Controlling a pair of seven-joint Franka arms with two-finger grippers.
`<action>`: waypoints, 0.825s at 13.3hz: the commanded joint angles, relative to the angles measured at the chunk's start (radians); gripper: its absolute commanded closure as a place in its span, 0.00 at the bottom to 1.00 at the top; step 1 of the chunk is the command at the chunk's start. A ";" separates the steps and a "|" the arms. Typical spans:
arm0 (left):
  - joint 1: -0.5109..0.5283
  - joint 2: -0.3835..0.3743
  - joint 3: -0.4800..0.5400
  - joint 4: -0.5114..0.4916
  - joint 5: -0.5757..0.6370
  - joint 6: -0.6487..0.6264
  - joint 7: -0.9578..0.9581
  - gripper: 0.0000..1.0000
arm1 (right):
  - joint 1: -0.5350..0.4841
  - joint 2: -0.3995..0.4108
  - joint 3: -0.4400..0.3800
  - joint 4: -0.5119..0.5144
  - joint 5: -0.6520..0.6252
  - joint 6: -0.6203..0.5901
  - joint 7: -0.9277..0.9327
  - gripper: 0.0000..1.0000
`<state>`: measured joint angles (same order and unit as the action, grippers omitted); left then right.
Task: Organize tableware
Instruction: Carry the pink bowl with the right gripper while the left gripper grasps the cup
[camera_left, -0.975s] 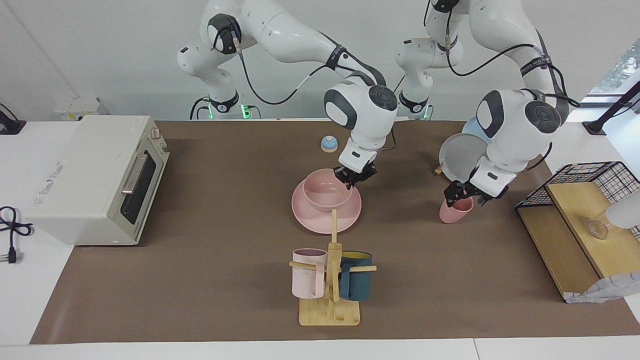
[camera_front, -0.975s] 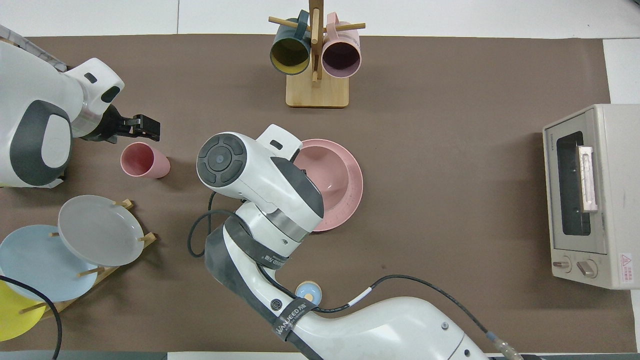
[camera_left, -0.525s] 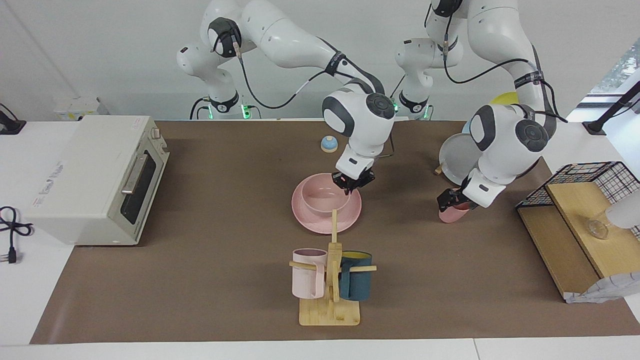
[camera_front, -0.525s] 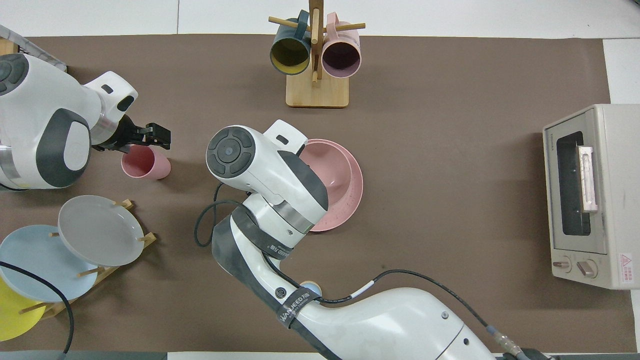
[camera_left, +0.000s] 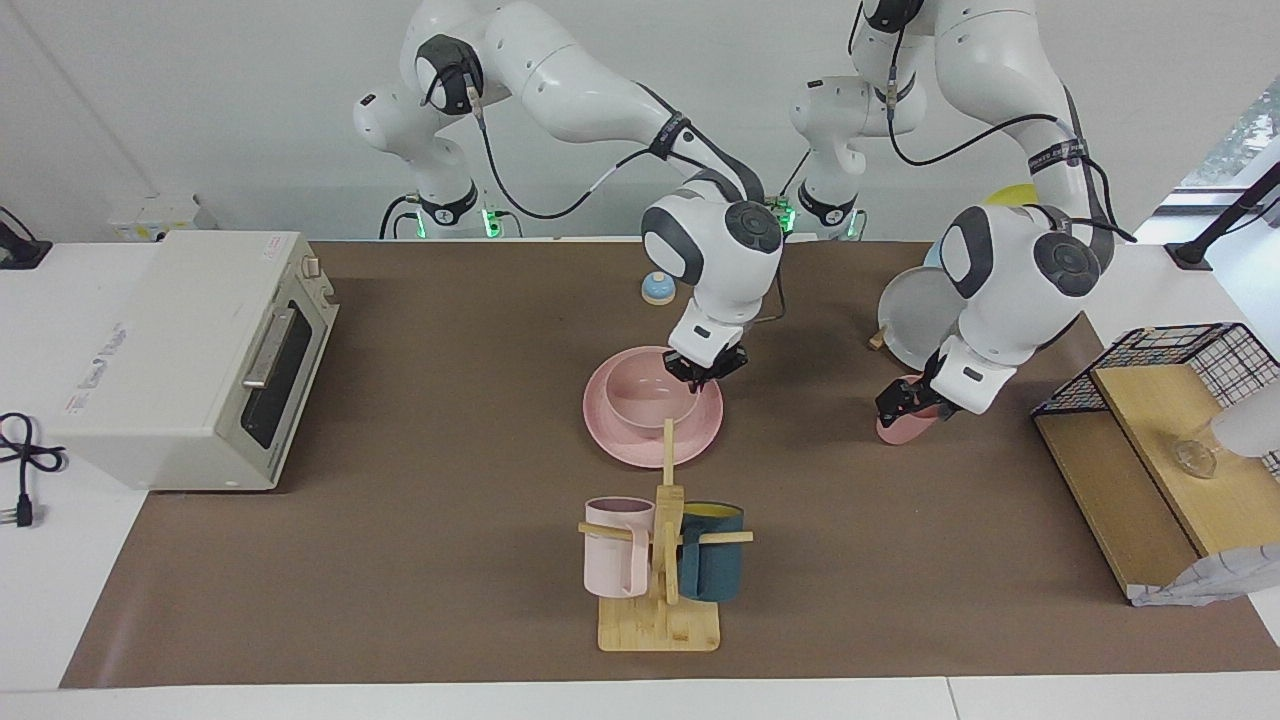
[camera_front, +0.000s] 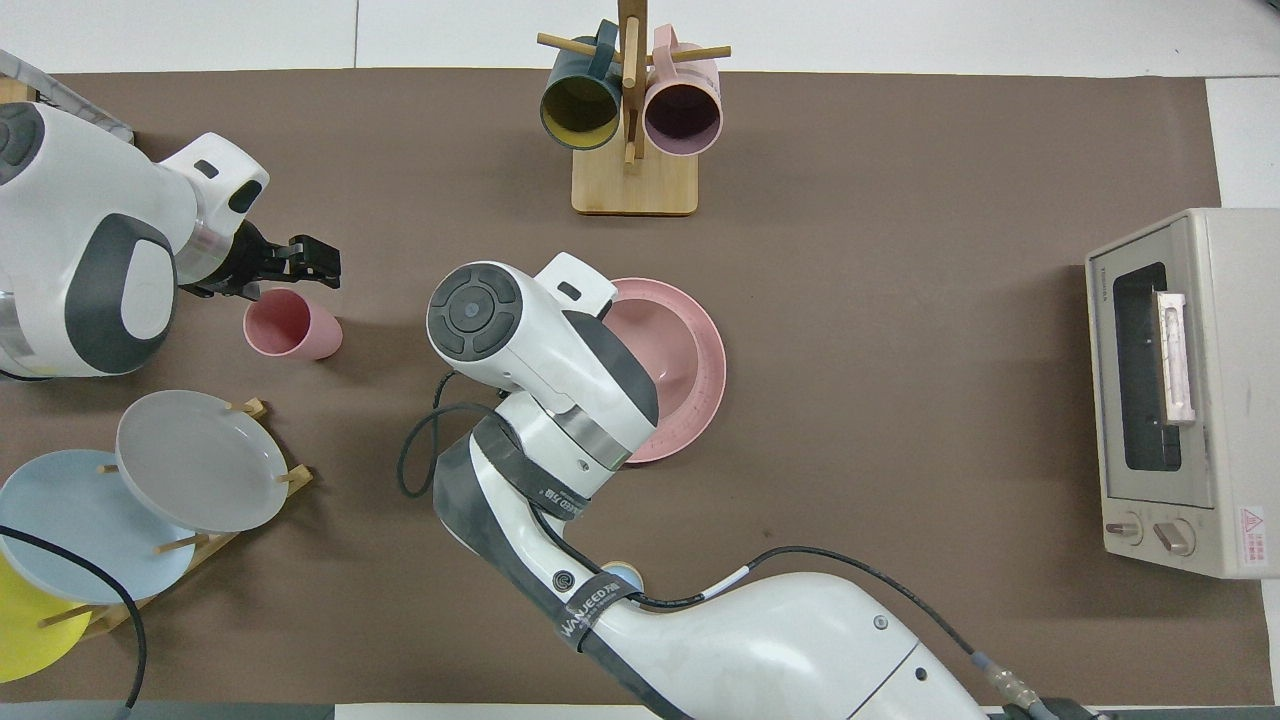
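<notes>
A brown mat (camera_left: 400, 560) covers the table, and a boxy white toaster oven (camera_left: 190, 355) stands at the right arm's end of it. At the left arm's end are a black wire basket with wooden shelves (camera_left: 1150, 440) and, nearer the robots, a wooden rack holding round grey, blue and yellow plates (camera_front: 190, 460). A bamboo mug tree (camera_left: 660, 560) with a pale pink handled mug (camera_left: 615, 545) and a dark teal handled mug (camera_left: 712, 565) stands farthest from the robots. In the middle of the mat lies the wide flat matte pink plate (camera_left: 700, 435), and the rounded matte pink bowl (camera_left: 640, 395) sits on it. The right gripper (camera_left: 706, 368) is at the bowl's rim on the side toward the left arm; I cannot tell whether its fingers grip the rim. The small tapered matte pink cup (camera_front: 290, 325) stands upright toward the left arm's end, near the plate rack. The left gripper (camera_front: 300, 262) is low at the cup's rim, fingers spread, holding nothing. A small blue bell (camera_left: 657, 287) sits near the robots.
</notes>
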<state>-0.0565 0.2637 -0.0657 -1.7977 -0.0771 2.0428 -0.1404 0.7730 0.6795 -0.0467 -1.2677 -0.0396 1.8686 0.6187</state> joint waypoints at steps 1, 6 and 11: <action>0.007 -0.018 -0.005 0.001 -0.024 -0.038 -0.007 0.00 | -0.004 -0.023 0.010 -0.036 0.024 0.011 0.015 1.00; 0.003 -0.037 -0.005 -0.029 -0.032 -0.087 -0.024 0.00 | 0.002 -0.023 0.010 -0.033 0.053 0.004 0.019 1.00; 0.000 -0.072 -0.005 -0.187 -0.032 0.123 -0.038 0.16 | -0.015 -0.023 0.010 -0.029 0.050 0.004 0.018 0.65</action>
<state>-0.0570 0.2398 -0.0692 -1.8941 -0.0931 2.0910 -0.1715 0.7763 0.6767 -0.0469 -1.2693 -0.0032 1.8676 0.6200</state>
